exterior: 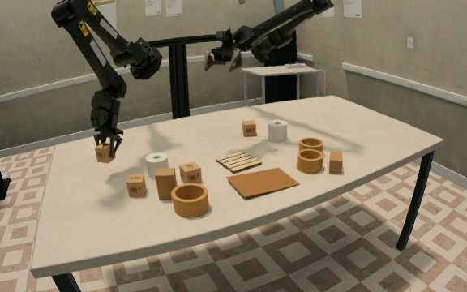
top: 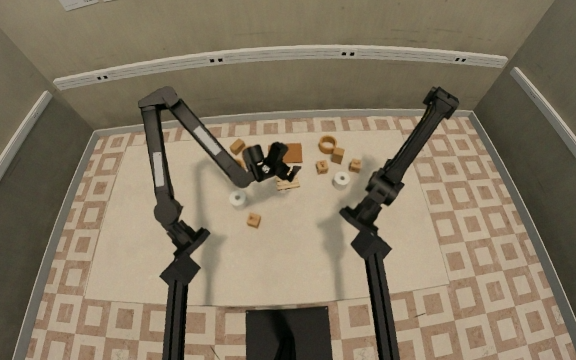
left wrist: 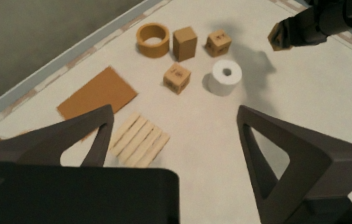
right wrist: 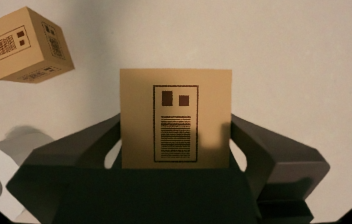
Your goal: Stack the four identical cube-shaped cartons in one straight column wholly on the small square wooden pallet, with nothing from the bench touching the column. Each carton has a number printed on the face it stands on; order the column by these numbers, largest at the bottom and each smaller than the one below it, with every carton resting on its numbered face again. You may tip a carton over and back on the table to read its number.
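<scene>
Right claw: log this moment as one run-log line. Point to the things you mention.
right claw (exterior: 105, 148) (left wrist: 283, 36) (right wrist: 176, 122): shut on carton (exterior: 103, 156) (left wrist: 278, 38) (right wrist: 176, 100) | left claw (top: 292, 173) (exterior: 222, 65) (left wrist: 174, 111): open | pallet (top: 288, 185) (exterior: 238, 161) (left wrist: 139, 141): no cartons on it | three cartons: on table (top: 288, 260) (exterior: 339, 122) (left wrist: 202, 165)
</scene>
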`<state>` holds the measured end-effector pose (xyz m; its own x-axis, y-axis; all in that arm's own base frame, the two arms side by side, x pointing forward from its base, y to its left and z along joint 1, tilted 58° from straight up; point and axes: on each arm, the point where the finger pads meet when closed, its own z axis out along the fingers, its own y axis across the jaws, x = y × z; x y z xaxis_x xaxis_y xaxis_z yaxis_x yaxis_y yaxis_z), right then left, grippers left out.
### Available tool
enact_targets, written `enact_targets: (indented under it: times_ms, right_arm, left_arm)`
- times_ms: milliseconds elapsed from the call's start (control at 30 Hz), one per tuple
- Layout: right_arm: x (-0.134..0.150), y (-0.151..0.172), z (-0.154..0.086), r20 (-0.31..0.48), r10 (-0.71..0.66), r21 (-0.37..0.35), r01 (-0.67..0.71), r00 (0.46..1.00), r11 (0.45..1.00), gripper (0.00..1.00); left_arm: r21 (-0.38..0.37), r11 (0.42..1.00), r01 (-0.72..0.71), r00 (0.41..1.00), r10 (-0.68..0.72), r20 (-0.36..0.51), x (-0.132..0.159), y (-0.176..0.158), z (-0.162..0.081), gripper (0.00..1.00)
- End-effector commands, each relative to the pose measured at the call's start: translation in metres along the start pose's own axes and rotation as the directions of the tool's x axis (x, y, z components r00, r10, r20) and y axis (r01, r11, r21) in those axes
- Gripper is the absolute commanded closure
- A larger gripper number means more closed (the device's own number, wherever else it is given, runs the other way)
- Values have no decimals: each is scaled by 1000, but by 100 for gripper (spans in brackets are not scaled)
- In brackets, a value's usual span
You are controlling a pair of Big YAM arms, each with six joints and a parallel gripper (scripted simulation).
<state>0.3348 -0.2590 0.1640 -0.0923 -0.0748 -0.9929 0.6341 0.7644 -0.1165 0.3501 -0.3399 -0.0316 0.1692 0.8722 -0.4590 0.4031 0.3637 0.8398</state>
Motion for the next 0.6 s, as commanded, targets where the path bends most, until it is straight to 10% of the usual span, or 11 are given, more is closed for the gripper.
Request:
enact_targets:
  times_ms: [0,200,567]
  right_arm:
    - [12,3,-6,-28,14,-7,-14,1000,1000,50]
    - [12,3,-6,-28,14,-7,-14,1000,1000,50]
    - [7,1,-2,-17,4,-2,-4,1000,1000,50]
  left_arm:
    - [-31,998,57,998,-56,37,4,14,-43,0]
    - [-74,993,95,995,-93,33,35,40,-101,0]
    - [-107,988,108,994,-109,2,63,62,-138,0]
